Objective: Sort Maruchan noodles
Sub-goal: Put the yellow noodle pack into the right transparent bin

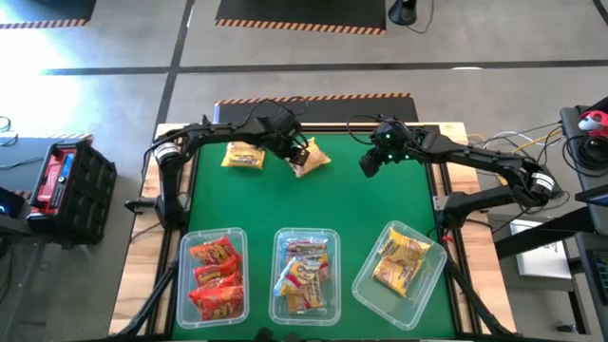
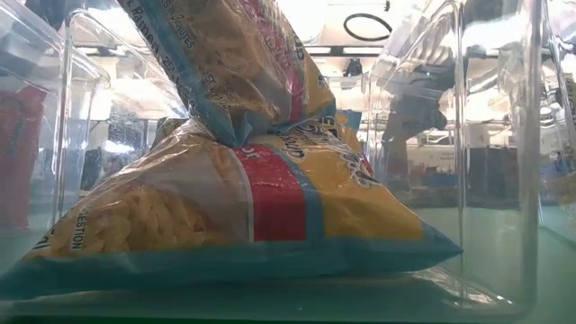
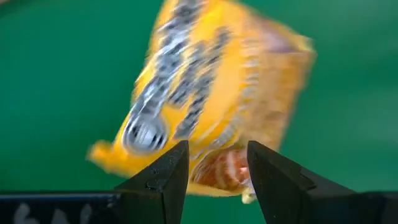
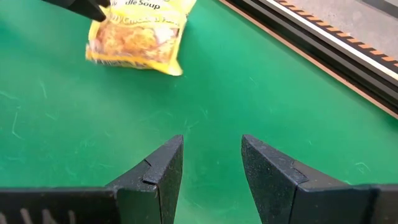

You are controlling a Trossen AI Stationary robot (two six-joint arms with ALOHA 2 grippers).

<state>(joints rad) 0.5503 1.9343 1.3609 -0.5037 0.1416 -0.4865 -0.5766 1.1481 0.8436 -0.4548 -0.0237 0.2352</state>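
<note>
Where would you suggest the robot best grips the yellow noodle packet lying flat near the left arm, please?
Grip the yellow noodle packet across a short crimped edge, coming straight down from above: it lies flat on the green mat with clear space around it, apart from the left claw.

Mid-mat (image 1: 313, 204) open — 3 tubs (image 1: 306, 271) line front.

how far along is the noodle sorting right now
Mostly done: the three clear tubs already hold sorted packets. In hand: nothing; the left gripper is part open above a yellow packet. Left: two yellow packets on the mat. The right gripper waits open, empty.
</note>
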